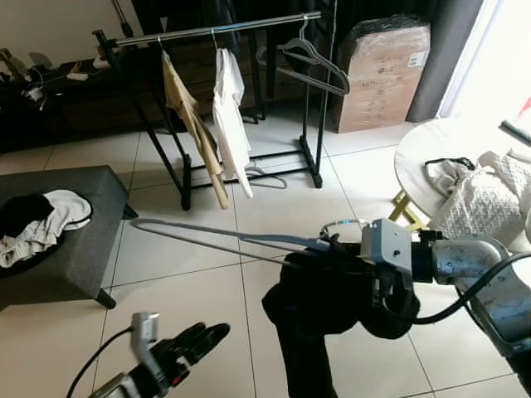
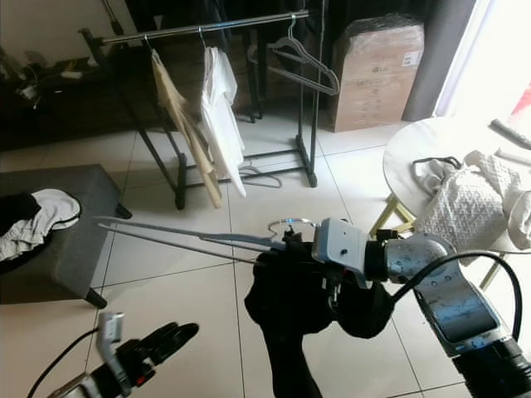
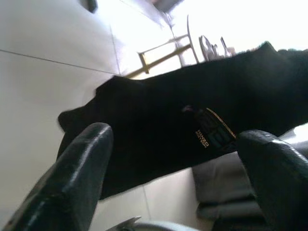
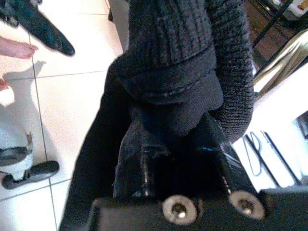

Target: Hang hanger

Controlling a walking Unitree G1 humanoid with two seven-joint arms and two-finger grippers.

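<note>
Here the right gripper [image 1: 332,249] is clamping the grey hanger [image 1: 216,236] (black garment [image 1: 311,319] draped over it), its long axis pointing left, rail [image 1: 216,30] lying far ahead, while the left gripper [image 1: 195,340] is hovering open.

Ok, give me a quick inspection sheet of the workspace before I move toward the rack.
Surface: white tiled floor.
Job's things: grey hanger with black garment, held out level; clothes rack ahead carrying beige garment, white shirt, empty dark hanger.
Clutter: spare hanger on floor under the rack; clothes on grey ottoman; fabric on round table; cardboard box.
Grippers: right gripper shut on the hanger and garment; left gripper open, low, moving.
Cables: black cable along right arm.
Surroundings: a person's foot in right wrist view.
</note>
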